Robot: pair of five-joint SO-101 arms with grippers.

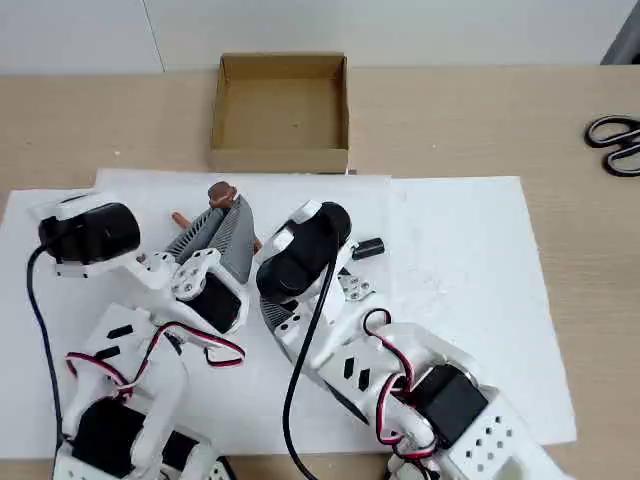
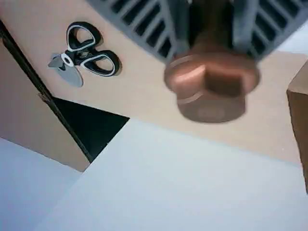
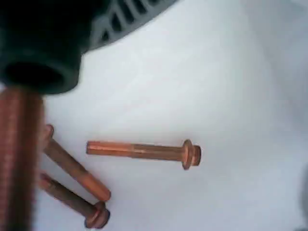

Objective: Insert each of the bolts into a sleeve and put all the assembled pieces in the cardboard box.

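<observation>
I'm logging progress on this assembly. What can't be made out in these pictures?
- Whether the near bolt shaft has entered the sleeve: right wrist view, blurred up close, cut by the edge.
- How many loose bolts lie on the paper: high view, the arms cover most.
- Shaft of the bolt in the left gripper: left wrist view, the gripper itself hides it.

sleeve [image 3: 41,57]: black, round, held close to the camera, open mouth showing.
threaded bolt [image 3: 19,159]: copper; its threaded shaft meets the sleeve's mouth, in line with it.
finger [image 3: 127,17]: grey, slotted, right against the sleeve.
paper [image 3: 226,77]: white sheet lying beyond the sleeve.
lone bolt [image 3: 144,151]: copper, flanged head, flat on the paper, farthest from the sleeve.
upper paired bolt [image 3: 72,166]: flat, nearer the sleeve, partly behind the threaded bolt.
lower paired bolt [image 3: 72,199]: just beside it, roughly parallel.
</observation>
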